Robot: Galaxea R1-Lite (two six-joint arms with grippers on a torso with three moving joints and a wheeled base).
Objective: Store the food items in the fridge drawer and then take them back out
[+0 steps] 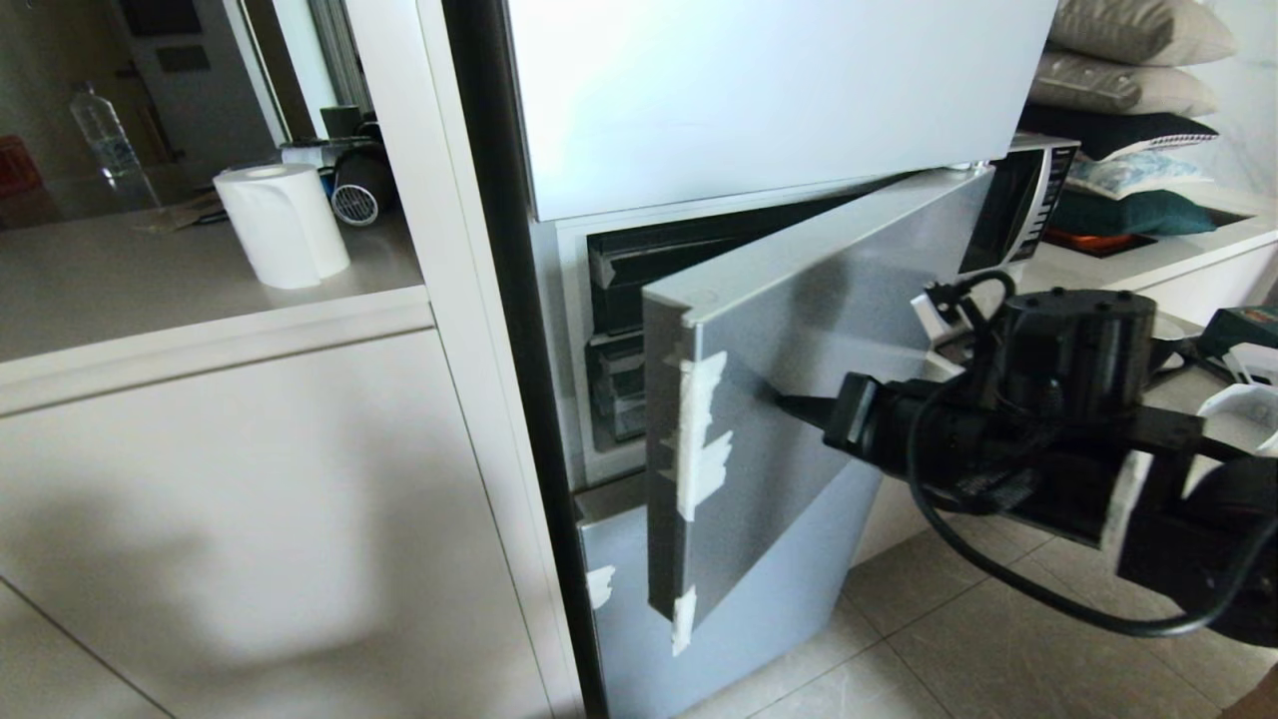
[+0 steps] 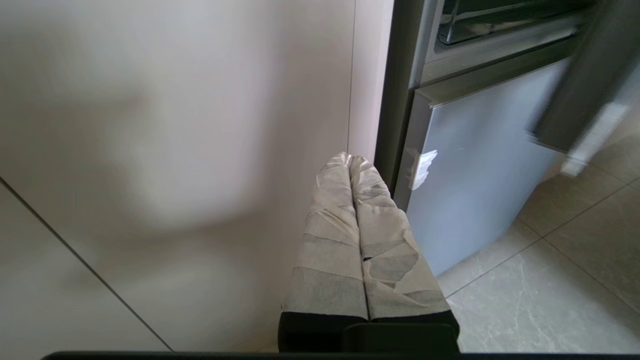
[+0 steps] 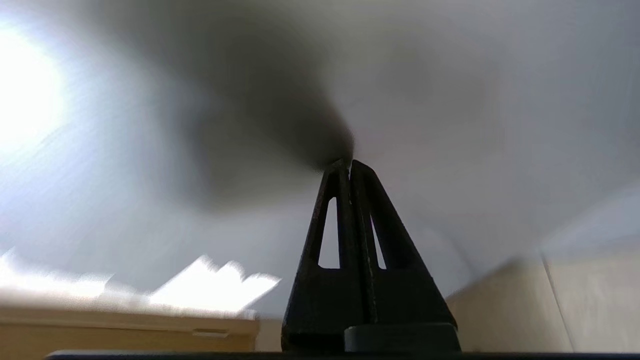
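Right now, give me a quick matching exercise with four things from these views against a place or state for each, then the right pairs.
Things:
1. middle fridge door
2. paper towel roll
3. right gripper
4. left gripper

Places or states:
A. upright on the counter left of the fridge
B. shut, tips at the swung-out door's face
C. ajar, with white tape along its edge
D. shut, tape-wrapped, low beside the cabinet

Pairs: 1-C, 2-A, 3-B, 4-D

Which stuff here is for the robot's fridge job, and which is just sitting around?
For the job: fridge door, half open; dark drawers behind it; right gripper, tip at the door.

Just sitting around: paper roll, bottle, microwave, pillows, left gripper, parked low.
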